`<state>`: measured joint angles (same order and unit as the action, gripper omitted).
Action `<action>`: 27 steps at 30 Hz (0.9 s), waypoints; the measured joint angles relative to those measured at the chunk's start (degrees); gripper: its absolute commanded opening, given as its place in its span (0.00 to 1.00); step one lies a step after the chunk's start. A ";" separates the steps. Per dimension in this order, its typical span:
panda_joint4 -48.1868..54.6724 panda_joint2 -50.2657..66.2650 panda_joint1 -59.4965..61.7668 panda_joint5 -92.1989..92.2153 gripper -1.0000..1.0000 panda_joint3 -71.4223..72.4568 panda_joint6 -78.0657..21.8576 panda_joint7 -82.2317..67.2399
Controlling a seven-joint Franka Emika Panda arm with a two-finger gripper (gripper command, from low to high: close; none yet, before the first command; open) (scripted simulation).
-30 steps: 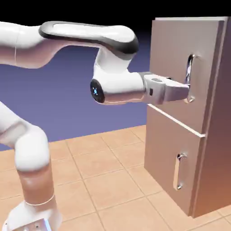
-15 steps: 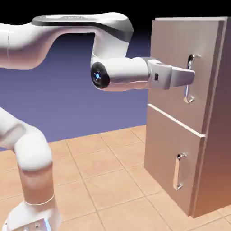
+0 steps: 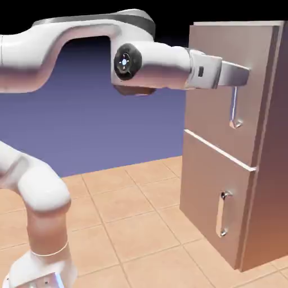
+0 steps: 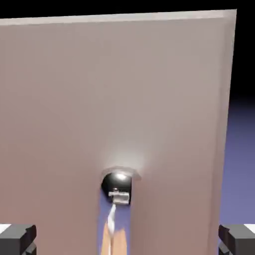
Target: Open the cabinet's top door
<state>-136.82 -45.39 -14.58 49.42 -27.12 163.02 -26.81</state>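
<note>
Top door (image 3: 216,90): sitting shut and flush in the upper part of the cabinet (image 3: 264,169), its lower edge meeting a thin seam above the lower door (image 3: 211,197).
Bar handle (image 3: 234,109): running vertically near the top door's right edge; only its lower stretch is showing in the exterior view, the upper end lying behind the tool.
Tool (image 3: 239,76): reaching level at the handle's top end, fingers (image 4: 19,238) standing wide apart at the hand view's two bottom corners, nothing between them.
Handle mount (image 4: 118,187): appearing low and centred between the fingers in the hand view, bar foreshortened below it.
Open room: free air lying left of the cabinet front above the tiled surface (image 3: 129,214).
Hard to make out: whether the fingertips are touching the handle.
Cut off: the cabinet's right side.
</note>
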 measured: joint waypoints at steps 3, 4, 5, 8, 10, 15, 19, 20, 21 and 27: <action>0.31 -0.80 -1.79 -7.48 0.50 -1.53 0.22 6.13; 0.41 -1.07 -2.39 -9.97 0.50 -2.05 0.29 8.18; 0.51 -1.33 -2.99 -12.46 0.50 -2.56 0.37 10.22; 0.82 -2.13 -4.78 -19.94 0.50 -4.09 0.59 16.35; 1.02 -2.67 -5.98 -24.92 0.50 -5.12 0.74 20.44; 1.53 -4.00 -8.96 -37.38 0.50 -7.67 1.11 30.66; 1.94 -5.06 -11.35 -47.35 0.50 -9.72 1.40 38.83; 2.04 -5.33 -11.95 -49.84 0.50 -10.23 1.47 40.88; 2.15 -5.60 -12.55 -52.34 0.50 -10.74 1.55 42.92; 2.76 -7.20 -16.13 -67.29 0.50 -13.81 1.99 55.19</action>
<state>-134.06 -52.59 -30.72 -17.87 -40.93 165.01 28.38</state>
